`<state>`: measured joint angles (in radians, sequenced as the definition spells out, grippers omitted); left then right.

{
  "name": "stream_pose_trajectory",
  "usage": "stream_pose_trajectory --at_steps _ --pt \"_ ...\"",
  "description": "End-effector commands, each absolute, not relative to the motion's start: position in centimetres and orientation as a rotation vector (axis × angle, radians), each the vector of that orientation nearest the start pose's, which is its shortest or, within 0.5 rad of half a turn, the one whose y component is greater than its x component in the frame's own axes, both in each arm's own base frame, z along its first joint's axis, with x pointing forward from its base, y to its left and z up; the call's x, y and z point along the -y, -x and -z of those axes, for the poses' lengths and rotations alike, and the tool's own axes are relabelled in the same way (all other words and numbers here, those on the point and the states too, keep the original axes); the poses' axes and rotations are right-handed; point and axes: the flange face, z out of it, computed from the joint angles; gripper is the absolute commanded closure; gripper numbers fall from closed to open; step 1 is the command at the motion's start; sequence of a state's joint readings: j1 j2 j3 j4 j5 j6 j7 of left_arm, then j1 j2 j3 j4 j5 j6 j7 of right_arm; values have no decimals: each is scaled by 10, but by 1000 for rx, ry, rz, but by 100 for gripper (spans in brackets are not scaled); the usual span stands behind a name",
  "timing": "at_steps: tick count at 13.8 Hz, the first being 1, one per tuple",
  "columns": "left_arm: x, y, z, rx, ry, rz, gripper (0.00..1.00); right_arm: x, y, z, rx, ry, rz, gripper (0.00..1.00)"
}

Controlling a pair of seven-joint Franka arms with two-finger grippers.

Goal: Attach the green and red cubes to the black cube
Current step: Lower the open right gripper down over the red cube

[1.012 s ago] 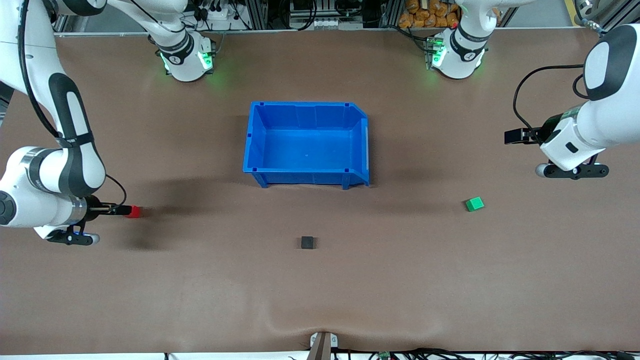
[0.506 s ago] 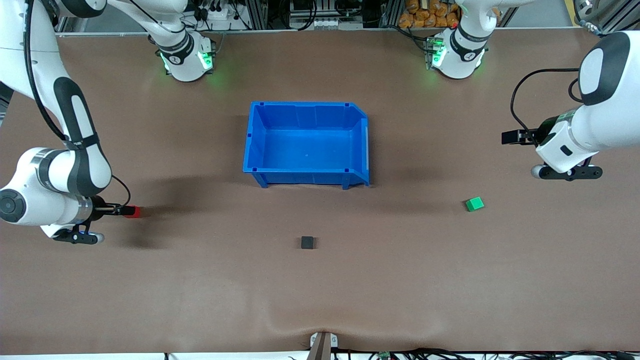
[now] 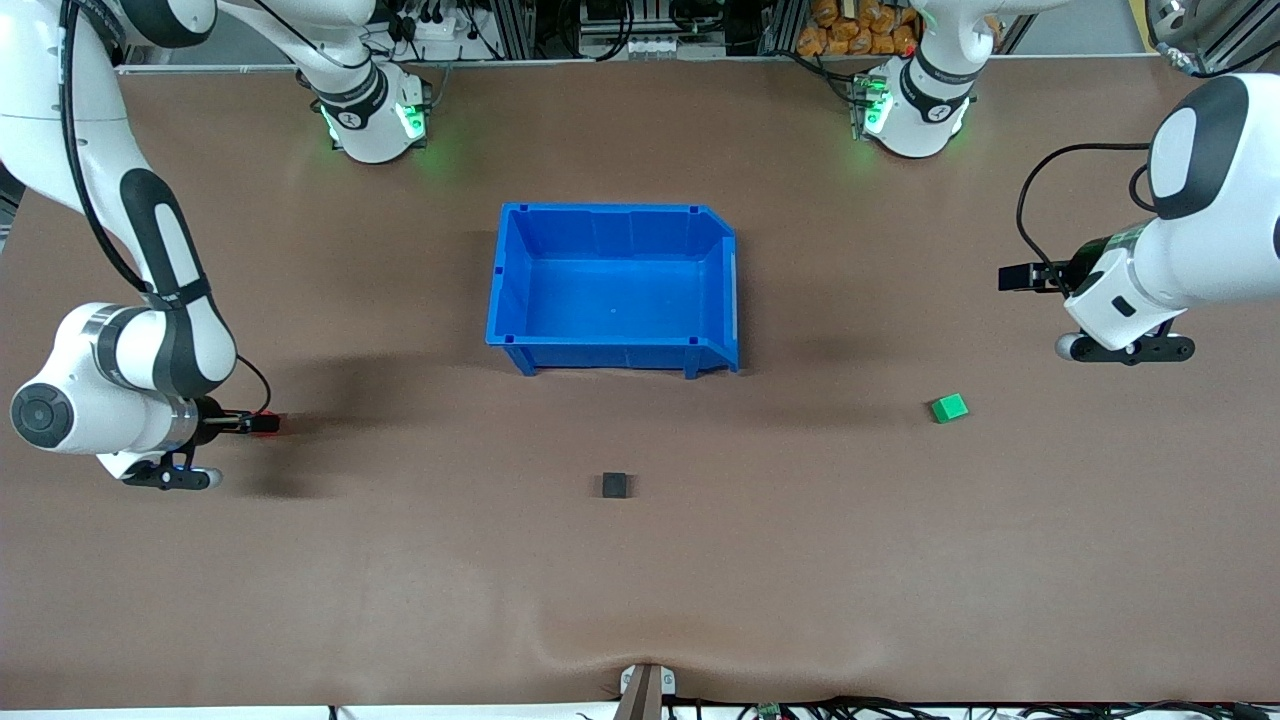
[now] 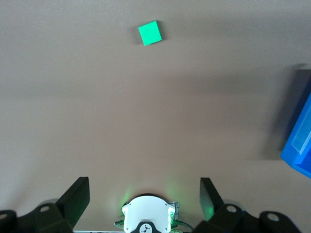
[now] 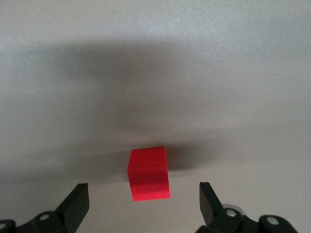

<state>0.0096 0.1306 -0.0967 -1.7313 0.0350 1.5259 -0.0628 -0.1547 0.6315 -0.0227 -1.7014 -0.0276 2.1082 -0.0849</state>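
Right wrist view: right gripper agape (empty) over red cube.

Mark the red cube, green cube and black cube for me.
red cube (image 5: pixel 148 174), right wrist view, its front face.
green cube (image 3: pixel 949 408), front view, its top face.
black cube (image 3: pixel 615 485), front view, its top face.

One green cube, one red cube, one black cube, one blue bin.

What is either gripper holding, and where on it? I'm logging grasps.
Nothing. The right gripper is open over the red cube; the left gripper is open, away from the green cube.
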Motion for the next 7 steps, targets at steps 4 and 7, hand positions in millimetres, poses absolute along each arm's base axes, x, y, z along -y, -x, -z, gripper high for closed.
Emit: stream_pose_trajectory --at_steps 4,7 --pt "45 -562 -471 -38 3033 -506 0 118 -637 -197 -76 3112 -367 0" --pt "44 -561 -465 -37 3032 -513 0 120 -637 -189 1 3113 -335 11"
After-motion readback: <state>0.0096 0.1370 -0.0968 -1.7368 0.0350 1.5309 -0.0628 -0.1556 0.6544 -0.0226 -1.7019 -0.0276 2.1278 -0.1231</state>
